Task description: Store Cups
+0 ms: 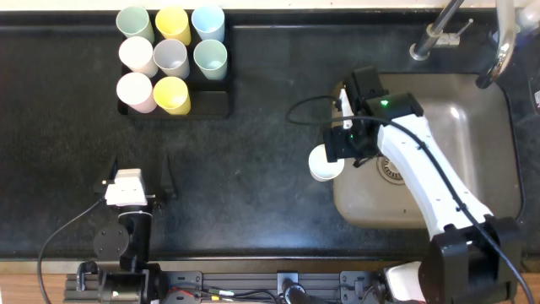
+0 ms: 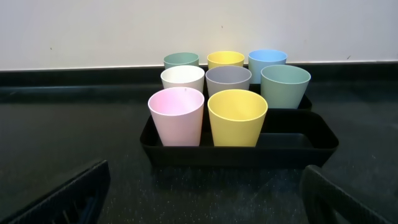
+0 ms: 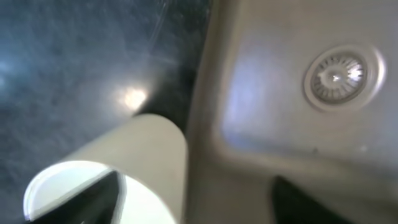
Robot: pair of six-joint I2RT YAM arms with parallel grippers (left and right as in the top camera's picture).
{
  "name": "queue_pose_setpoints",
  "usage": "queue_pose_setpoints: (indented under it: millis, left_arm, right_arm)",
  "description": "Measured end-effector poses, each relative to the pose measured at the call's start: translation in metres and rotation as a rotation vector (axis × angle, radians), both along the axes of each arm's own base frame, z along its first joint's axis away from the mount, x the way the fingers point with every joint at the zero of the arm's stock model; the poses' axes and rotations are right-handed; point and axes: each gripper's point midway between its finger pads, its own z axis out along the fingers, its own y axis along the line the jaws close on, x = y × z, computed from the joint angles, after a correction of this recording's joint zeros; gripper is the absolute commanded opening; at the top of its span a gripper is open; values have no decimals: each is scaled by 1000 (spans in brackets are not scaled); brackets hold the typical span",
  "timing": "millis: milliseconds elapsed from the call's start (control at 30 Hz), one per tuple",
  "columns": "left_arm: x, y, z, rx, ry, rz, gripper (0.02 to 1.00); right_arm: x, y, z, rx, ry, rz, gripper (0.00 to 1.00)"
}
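A black tray point(image 1: 213, 103) at the back left of the counter holds several pastel cups point(image 1: 171, 57), packed upright, with one corner slot free point(image 2: 292, 138). In the left wrist view the same cups point(image 2: 236, 117) face my left gripper point(image 2: 202, 205). That gripper point(image 1: 141, 175) rests open well in front of the tray, holding nothing. A white cup point(image 1: 324, 162) is at the counter's edge beside the sink. My right gripper point(image 1: 337, 154) is over it. Its fingers stand wide apart, one inside the mouth of the white cup point(image 3: 124, 174) and the other outside, over the sink rim.
The steel sink point(image 1: 472, 127) with its drain point(image 3: 339, 73) lies at the right, a faucet point(image 1: 439, 29) behind it. Dark counter point(image 1: 253, 194) stretches between the tray and the sink.
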Motion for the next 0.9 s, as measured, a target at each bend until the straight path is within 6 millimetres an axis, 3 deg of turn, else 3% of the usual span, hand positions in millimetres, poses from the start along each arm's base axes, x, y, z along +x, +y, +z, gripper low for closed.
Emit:
queue_pose_setpoints:
  millis: [33, 67, 433, 567, 667, 767, 833, 900]
  left_arm:
    - [0, 0, 0, 0, 0, 0, 1000]
    - [0, 0, 0, 0, 0, 0, 1000]
    - [0, 0, 0, 0, 0, 0, 998]
    - [0, 0, 0, 0, 0, 0, 998]
    - [0, 0, 0, 0, 0, 0, 1000]
    - [0, 0, 0, 0, 0, 0, 1000]
    - [0, 0, 0, 0, 0, 0, 1000]
    - [0, 0, 0, 0, 0, 0, 1000]
  right_arm:
    - [-1, 3, -1, 4, 4, 3, 128]
    - [-1, 4, -2, 8, 11, 6, 45]
    - [-10, 10, -7, 9, 55, 26, 45]
    - [-19, 16, 4, 3, 84, 47, 42]
    - [7, 36, 43, 51, -23, 51, 42]
    - [49, 77, 118, 206, -238, 71, 45]
    - [70, 106, 169, 321, -351, 95, 47]
    - [86, 134, 207, 409, -417, 97, 47]
